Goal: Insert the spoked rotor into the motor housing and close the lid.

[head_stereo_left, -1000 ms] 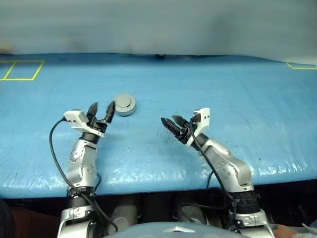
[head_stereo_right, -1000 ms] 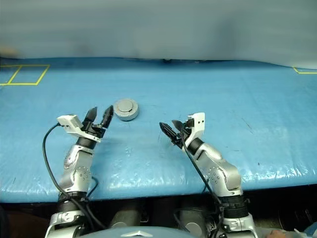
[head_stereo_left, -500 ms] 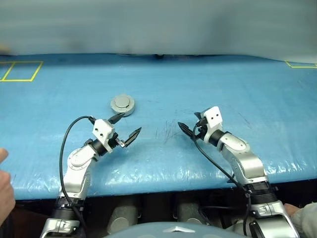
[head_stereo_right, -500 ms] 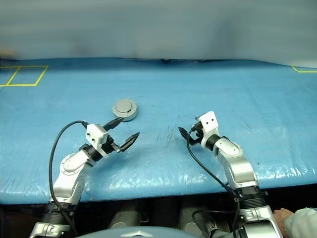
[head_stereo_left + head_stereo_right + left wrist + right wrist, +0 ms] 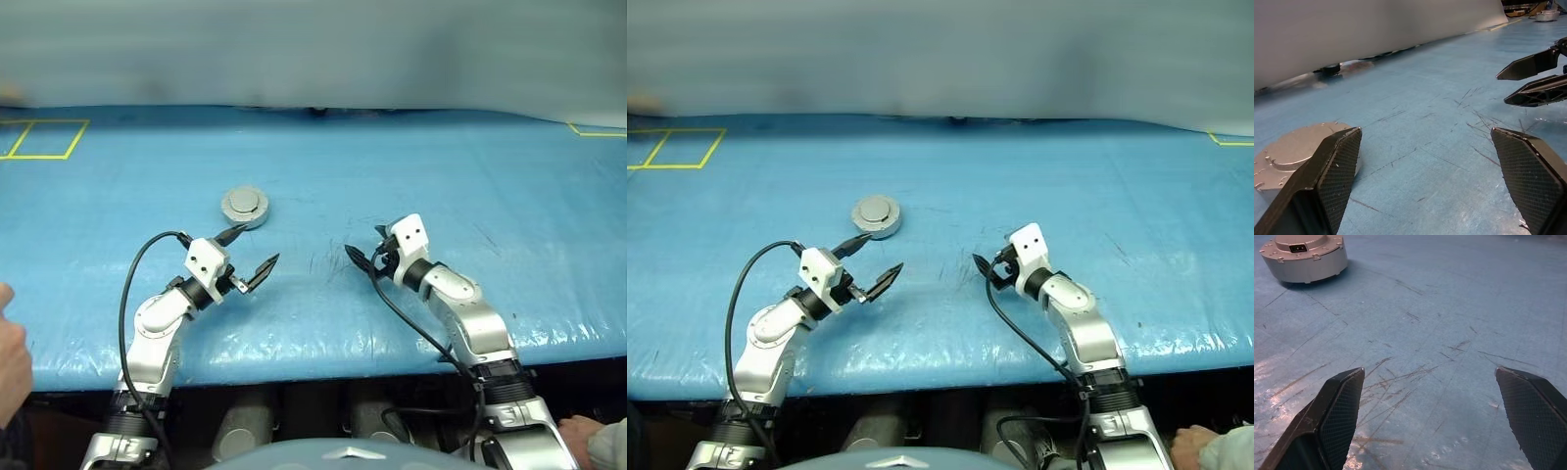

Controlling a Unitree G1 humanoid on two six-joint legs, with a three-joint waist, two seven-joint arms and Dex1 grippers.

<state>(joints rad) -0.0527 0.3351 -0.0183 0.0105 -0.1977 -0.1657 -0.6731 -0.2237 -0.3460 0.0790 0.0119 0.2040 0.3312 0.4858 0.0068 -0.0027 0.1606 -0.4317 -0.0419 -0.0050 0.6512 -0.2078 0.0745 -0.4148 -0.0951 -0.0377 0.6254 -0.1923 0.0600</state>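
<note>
While both sets of jaws stood wide apart and empty, the motor housing (image 5: 244,207) sat closed under the lid (image 5: 1303,242) on the blue worktop (image 5: 470,176). It lay just beyond the left gripper (image 5: 245,252), untouched, and well apart from the right gripper (image 5: 365,256), off to that gripper's left.

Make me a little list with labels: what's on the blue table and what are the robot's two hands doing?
table: blue cover, scratched
motor housing: silver, round, lid closed on top, standing alone
left gripper: fingers wide open, holding nothing, near side of the housing
right gripper: fingers wide open, holding nothing
person's hand: at the left edge
</note>
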